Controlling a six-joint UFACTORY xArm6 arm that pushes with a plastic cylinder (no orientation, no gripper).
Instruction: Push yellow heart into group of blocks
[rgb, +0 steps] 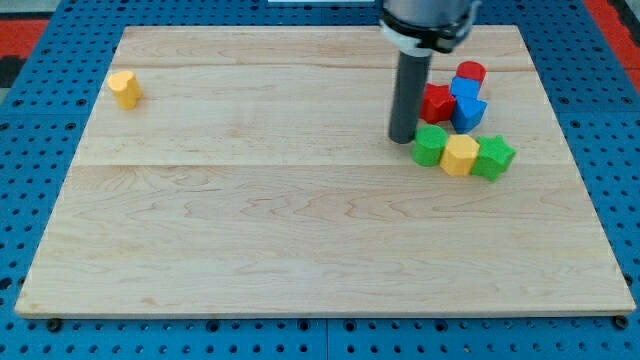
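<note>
The yellow heart (124, 88) lies alone near the board's top left corner. A group of blocks sits at the view's upper right: a red cylinder (471, 73), a blue block (464, 89), a red star (436, 103), a blue block (469, 113), a green block (431, 145), a yellow hexagon (461, 155) and a green star (492, 157). My tip (403, 138) rests on the board just left of the group, close to the green block and the red star, far to the right of the yellow heart.
The wooden board (300, 220) lies on a blue perforated table (30, 200). The arm's dark body (425, 20) hangs over the board's top edge above the group.
</note>
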